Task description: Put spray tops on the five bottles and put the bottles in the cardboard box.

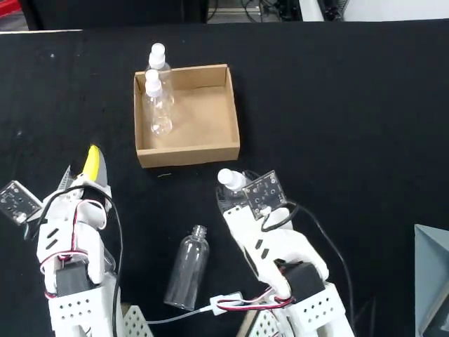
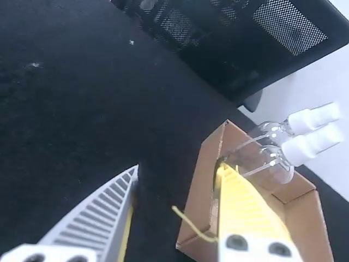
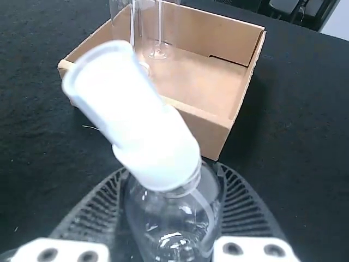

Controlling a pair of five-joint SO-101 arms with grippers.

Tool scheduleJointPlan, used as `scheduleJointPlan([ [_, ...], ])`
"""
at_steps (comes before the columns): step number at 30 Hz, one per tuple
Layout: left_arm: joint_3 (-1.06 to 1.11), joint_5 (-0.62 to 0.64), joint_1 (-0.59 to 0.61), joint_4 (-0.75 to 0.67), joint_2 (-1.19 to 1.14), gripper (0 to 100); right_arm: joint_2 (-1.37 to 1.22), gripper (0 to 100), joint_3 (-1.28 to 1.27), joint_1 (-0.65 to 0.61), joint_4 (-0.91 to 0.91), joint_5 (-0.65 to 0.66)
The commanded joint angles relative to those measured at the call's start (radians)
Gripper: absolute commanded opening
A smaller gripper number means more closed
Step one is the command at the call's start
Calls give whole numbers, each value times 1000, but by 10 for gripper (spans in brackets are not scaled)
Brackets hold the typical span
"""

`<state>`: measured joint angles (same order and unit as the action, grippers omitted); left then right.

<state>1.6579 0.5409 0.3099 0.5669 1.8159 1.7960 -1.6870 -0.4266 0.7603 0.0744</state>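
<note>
The cardboard box (image 1: 210, 151) sits at the middle back of the black table. Two clear bottles with white spray tops (image 1: 156, 98) stand inside along its left wall; the left wrist view shows them too (image 2: 283, 147). A third clear bottle (image 1: 188, 270) lies uncapped between the arms. My right gripper (image 1: 235, 191) is shut on a clear bottle with a white spray top (image 3: 136, 120), just in front of the box's front wall (image 3: 207, 123). My left gripper (image 2: 179, 169) is open and holds nothing, near the box's front left corner (image 2: 199, 180).
A grey object (image 1: 431, 270) sits at the table's right front edge. Dark chair parts (image 2: 218, 27) stand beyond the table's far edge. Bare black cloth (image 1: 351, 105) stretches right of the box and at the far left.
</note>
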Motion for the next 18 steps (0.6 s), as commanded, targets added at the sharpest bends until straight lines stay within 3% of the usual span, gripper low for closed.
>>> scheduleJointPlan([
  [1, 7, -26, 10, -3, 11, 209, 102, 117, 10, 18, -11, -8],
  [6, 42, -124, 5, 25, 9, 209, 102, 117, 10, 18, -11, -8],
  [18, 42, -132, 1, 135, 9, 209, 102, 117, 5, 18, -11, -8],
])
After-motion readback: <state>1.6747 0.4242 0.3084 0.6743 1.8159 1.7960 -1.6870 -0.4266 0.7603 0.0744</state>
